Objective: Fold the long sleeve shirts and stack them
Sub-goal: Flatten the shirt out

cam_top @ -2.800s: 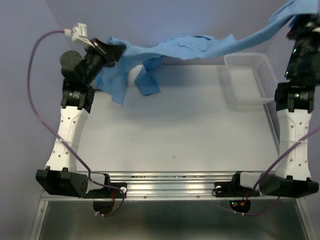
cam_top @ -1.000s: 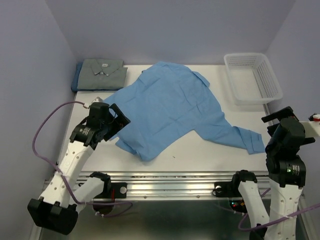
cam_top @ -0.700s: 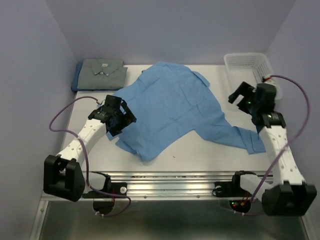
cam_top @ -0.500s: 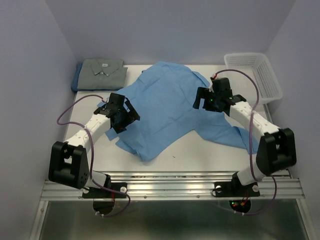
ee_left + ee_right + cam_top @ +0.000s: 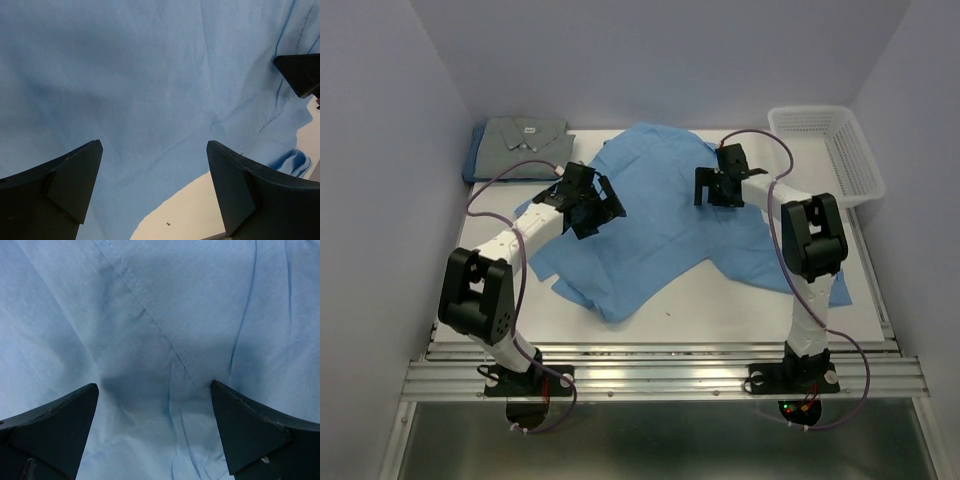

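A light blue long sleeve shirt (image 5: 655, 225) lies spread across the middle of the table, one sleeve trailing toward the front right. At the back left a grey shirt (image 5: 525, 143) with a white neck label lies folded on a darker blue one (image 5: 473, 165). My left gripper (image 5: 603, 210) hovers open over the light blue shirt's left part, nothing between its fingers. The left wrist view has it (image 5: 154, 145) above blue cloth (image 5: 150, 75) near the hem. My right gripper (image 5: 712, 197) hangs open over the shirt's right upper part; its wrist view (image 5: 154, 386) has only creased cloth (image 5: 165, 315) below.
A white mesh basket (image 5: 830, 150) stands at the back right corner. Bare table (image 5: 720, 310) shows in front of the shirt, and as a pale patch (image 5: 200, 210) in the left wrist view. A finger of the right gripper (image 5: 300, 72) shows at that view's right edge.
The shirt, earlier held up between both grippers, now lies spread on the table. Both arms have swung in from the table's sides to above the shirt, jaws now open.
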`<state>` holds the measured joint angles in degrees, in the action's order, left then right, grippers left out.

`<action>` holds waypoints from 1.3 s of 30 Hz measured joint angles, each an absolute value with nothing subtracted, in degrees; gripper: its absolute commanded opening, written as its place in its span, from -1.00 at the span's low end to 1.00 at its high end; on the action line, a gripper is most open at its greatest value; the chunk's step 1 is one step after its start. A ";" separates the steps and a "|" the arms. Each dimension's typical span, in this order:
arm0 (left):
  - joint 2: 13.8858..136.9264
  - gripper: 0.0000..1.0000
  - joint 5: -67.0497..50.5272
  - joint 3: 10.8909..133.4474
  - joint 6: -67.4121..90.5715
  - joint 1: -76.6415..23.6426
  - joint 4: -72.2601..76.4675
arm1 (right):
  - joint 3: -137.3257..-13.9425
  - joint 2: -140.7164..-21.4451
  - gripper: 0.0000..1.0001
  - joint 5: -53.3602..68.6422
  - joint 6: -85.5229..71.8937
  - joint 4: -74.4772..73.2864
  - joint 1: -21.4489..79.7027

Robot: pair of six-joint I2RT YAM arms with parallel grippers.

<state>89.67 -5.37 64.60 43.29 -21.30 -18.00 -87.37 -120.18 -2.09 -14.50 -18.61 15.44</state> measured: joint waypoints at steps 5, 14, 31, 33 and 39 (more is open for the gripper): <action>96.36 0.97 -5.96 67.61 42.19 -23.59 -17.34 | -86.26 -120.20 1.00 -5.74 -15.55 -17.72 15.42; 100.53 0.97 -2.85 64.69 41.39 -24.38 -21.50 | -74.50 -112.64 1.00 -8.25 -20.56 -13.96 11.33; 90.52 0.97 5.32 51.46 43.55 -19.53 -25.45 | -51.59 -94.74 1.00 -13.45 -30.04 -12.08 9.93; 90.76 0.97 5.45 51.68 43.05 -19.33 -25.58 | -49.58 -92.77 1.00 -14.06 -30.81 -12.32 9.93; 98.74 0.97 5.67 60.49 38.39 -19.22 -25.96 | -47.29 -90.61 1.00 -16.23 -32.38 -12.86 9.87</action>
